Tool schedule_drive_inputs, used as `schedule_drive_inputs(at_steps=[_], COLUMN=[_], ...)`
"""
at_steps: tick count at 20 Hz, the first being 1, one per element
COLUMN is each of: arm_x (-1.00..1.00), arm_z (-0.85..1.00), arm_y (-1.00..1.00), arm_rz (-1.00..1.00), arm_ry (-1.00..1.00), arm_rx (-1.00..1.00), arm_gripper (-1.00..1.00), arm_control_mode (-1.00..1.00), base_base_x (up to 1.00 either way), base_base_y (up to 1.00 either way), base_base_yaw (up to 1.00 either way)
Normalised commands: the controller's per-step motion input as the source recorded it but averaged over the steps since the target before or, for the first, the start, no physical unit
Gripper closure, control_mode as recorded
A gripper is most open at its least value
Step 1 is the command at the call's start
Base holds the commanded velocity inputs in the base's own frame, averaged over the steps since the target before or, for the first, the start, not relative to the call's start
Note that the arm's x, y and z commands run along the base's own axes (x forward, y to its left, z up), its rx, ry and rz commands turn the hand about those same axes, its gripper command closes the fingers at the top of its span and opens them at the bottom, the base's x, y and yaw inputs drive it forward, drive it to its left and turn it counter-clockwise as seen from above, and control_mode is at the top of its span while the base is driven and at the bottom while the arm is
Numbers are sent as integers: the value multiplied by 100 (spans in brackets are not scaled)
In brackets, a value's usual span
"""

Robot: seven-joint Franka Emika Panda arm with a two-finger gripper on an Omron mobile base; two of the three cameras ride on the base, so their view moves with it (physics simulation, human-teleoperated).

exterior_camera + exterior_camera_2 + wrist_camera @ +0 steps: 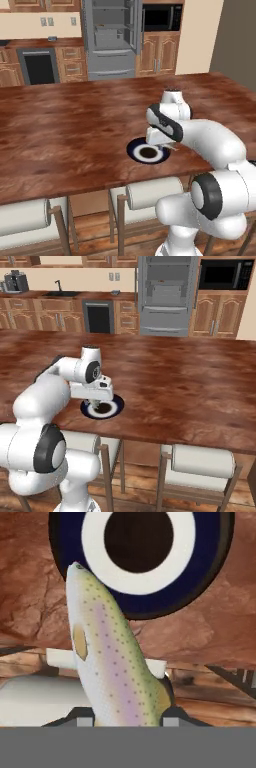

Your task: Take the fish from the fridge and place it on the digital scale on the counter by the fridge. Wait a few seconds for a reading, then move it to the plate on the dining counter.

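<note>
Glossy dining counter (65, 135) – plate (134, 150) near its edge, tool (127, 714) clamped on the fish (107, 657) above; fridge (111, 37) beyond.

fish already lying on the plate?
No. In the hand view the fish is clamped in the gripper, above the plate, not resting on it.

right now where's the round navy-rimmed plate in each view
Left base view: the round navy-rimmed plate lies right of centre on the reddish-brown wood dining counter, partly behind the arm.
Right base view: left of centre, under the tool.
Hand view: top centre, behind the speckled fish.
Shared landmark: the counter's near edge above the white-cushioned stools.
</note>
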Motion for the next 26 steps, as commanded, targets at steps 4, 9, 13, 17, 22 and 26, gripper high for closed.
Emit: schedule_drive_inputs(at_steps=[4,9,13,17,22,26], arm_x=[100,84,54,30,0,-18], arm_z=[-84,-36,-1,-5,-14,-11], arm_y=[0,0,1,1,0,0], arm_rz=[0,0,0,0,1,5], arm_ry=[2,6,2,8,6,0], arm_rx=[0,0,0,0,0,0], arm_gripper=[100,100,100,100,100,100], arm_control_mode=[-100,-100,-100,-100,-100,-100], base_base_x=[0,0,0,0,0,0], base_base_y=[0,0,0,0,0,0], base_base_yaw=[0,0,0,0,0,0])
